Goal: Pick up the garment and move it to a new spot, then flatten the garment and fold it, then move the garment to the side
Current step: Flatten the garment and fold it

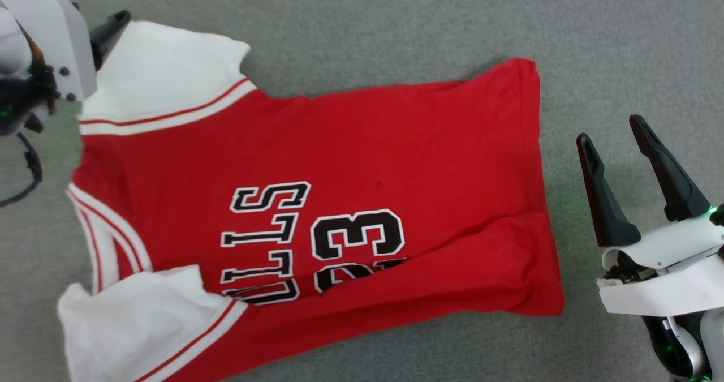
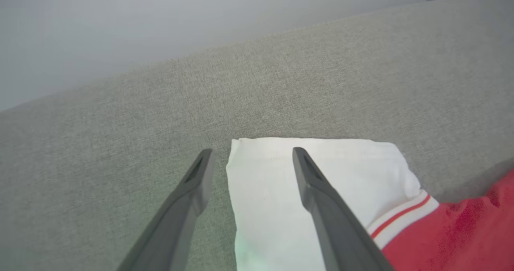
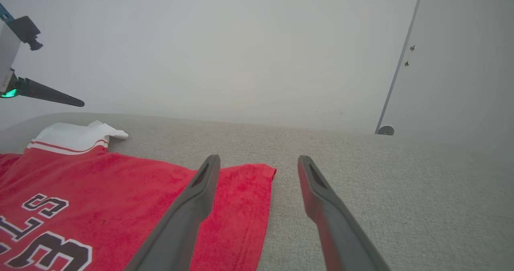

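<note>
garment [image 1: 339,161]: flat on grey surface [image 1: 396,20], near side folded over
left gripper [image 2: 252,152]: jaws apart, over far-left sleeve [image 2: 273,206]
right gripper [image 1: 611,130]: jaws apart, just right of garment

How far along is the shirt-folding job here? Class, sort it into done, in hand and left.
Done: the T-shirt lies spread fairly flat on the grey fabric surface, its near edge lapped over the lettering. In hand: the open left claw straddles the far white sleeve at its edge; the open right claw sits beside the hem, holding nothing. Left: most folding, then moving it aside.
</note>
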`<state>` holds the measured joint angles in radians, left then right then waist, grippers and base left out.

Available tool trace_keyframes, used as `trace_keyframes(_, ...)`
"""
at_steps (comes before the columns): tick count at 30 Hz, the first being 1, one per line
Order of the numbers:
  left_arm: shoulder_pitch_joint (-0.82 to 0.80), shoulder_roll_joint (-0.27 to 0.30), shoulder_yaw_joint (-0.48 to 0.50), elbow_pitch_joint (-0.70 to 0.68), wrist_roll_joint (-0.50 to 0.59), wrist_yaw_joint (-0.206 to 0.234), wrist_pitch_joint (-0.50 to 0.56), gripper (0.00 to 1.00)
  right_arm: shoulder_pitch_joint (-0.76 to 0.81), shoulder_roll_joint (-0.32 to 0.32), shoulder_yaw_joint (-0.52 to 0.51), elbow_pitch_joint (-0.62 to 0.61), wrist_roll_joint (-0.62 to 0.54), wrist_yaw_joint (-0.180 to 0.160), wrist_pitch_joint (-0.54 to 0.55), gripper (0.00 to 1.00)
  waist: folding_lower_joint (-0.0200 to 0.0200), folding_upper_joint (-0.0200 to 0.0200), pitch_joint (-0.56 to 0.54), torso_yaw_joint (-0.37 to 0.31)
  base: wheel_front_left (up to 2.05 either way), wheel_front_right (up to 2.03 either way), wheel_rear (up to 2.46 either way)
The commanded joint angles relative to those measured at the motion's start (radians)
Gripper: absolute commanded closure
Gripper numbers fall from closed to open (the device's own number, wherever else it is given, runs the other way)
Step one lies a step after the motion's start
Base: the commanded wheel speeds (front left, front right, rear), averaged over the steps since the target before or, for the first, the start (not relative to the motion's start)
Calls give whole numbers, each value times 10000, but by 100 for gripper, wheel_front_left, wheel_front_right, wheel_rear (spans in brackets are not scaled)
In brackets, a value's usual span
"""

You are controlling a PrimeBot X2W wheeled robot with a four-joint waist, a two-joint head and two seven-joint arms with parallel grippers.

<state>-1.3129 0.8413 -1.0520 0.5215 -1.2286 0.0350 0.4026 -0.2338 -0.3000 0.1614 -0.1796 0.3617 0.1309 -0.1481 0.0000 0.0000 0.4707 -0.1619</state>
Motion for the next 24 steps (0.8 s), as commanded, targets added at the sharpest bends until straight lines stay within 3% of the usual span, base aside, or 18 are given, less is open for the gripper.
trace_keyframes(1, -173, -42, -66, 173, 45, -60, 219, 0, -146, -16, 44, 62, 113, -3, -68, 0, 0, 0, 560, -444, 0, 0, 0)
trace_keyframes(13, -880, -292, -782, 1730, 63, 250, 2998, 0, -460, -135, 330, 344, 450, -3, -44, 0, 0, 0, 947, -636, 0, 0, 0)
trace_keyframes(21, -754, -538, -1055, 2201, -368, 840, 4744, 0, -613, -117, 461, 311, 588, -3, 138, 0, 0, 0, 1084, -639, 0, 0, 0)
trace_keyframes(22, -727, -569, -1102, 2228, -391, 888, 4866, 11, -621, -116, 478, 304, 581, -3, 157, 0, 0, 0, 1098, -635, 0, 0, 0)
trace_keyframes(24, -698, -639, -1105, 2227, -437, 907, 4916, 100, -644, -97, 510, 309, 595, -3, 210, 0, 0, 0, 1120, -626, 0, 0, 0)
